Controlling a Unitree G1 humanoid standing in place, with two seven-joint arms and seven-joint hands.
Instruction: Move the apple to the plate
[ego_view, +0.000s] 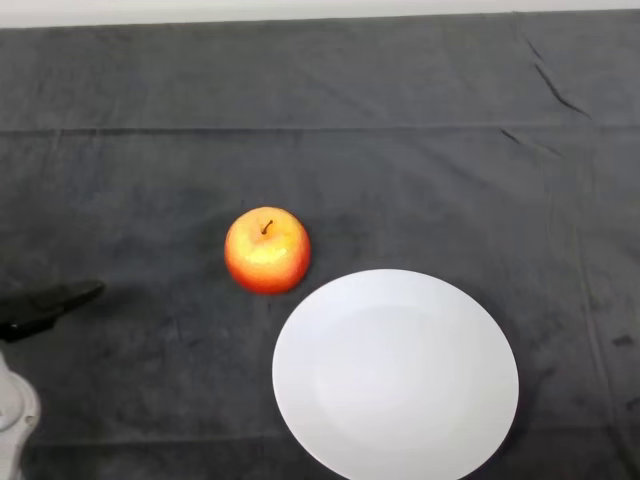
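A red and yellow apple (267, 250) stands upright on the dark cloth, stem up, just left of centre. Its lower right side sits close to the rim of a white plate (396, 374), which lies empty at the lower right; the two are apart. My left hand (48, 305) shows at the left edge, well to the left of the apple and a little nearer me. Only a black finger of it pokes into view, straight and pointing right toward the apple, holding nothing. The silver-grey arm shows in the lower left corner.
The dark cloth (420, 170) covers the whole table, with folds and creases running across the far part and down the right side. A pale strip of wall or floor shows beyond the far edge.
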